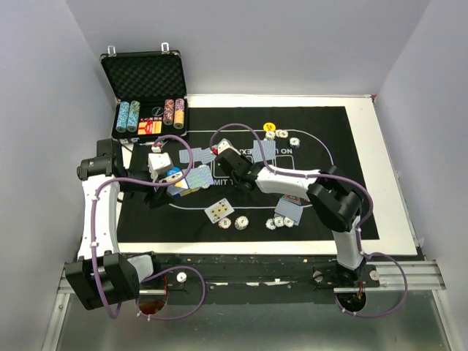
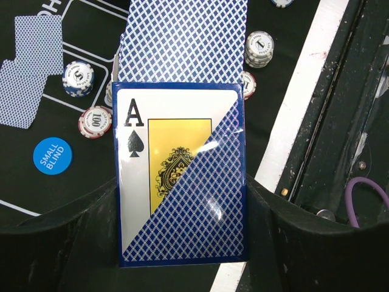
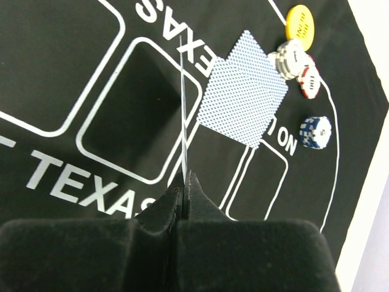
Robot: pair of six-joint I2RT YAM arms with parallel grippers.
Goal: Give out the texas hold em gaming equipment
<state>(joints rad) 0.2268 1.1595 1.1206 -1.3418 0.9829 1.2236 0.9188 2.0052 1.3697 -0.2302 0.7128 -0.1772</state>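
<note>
My left gripper (image 2: 182, 204) is shut on a blue card box (image 2: 182, 182) printed with an ace of spades, and blue-backed cards (image 2: 182, 42) stick out of its top. In the top view it hangs over the mat's left part (image 1: 174, 180). My right gripper (image 3: 185, 179) is shut on a single playing card (image 3: 182, 109), seen edge-on above the mat's centre boxes. Beyond it lie face-down cards (image 3: 243, 88), a yellow button (image 3: 299, 25) and poker chips (image 3: 293, 56). A blue "small blind" button (image 2: 52, 156) and chips (image 2: 94, 121) lie below the left gripper.
The black foam-lined case (image 1: 146, 73) stands open at the back left with stacked chips inside. On the black mat (image 1: 344, 146) near the front lie face-up cards (image 1: 219, 210), chips (image 1: 240, 223) and face-down cards (image 1: 287, 212). A white border (image 1: 387, 168) rings the mat.
</note>
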